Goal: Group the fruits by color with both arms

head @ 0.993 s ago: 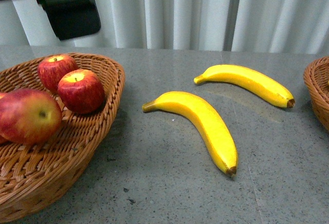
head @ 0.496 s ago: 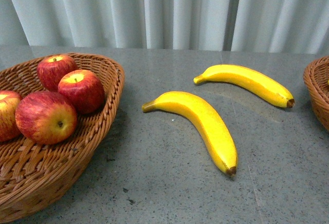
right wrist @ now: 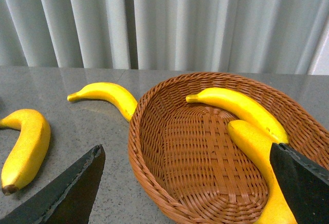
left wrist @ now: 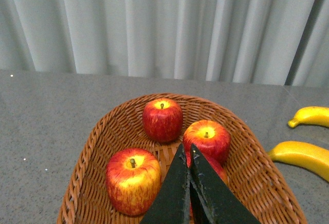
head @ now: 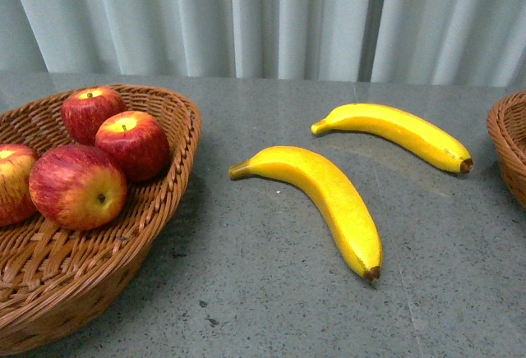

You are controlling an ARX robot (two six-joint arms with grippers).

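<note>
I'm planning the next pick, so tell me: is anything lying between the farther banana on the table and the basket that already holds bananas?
Nothing visible does. The farther banana lies on the table right by the basket rim; the nearer banana sits off to the side, out of that path.

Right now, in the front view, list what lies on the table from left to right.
Left wicker basket holding red apples → nearer banana → farther banana → right wicker basket, cut off by the picture's edge.
</note>
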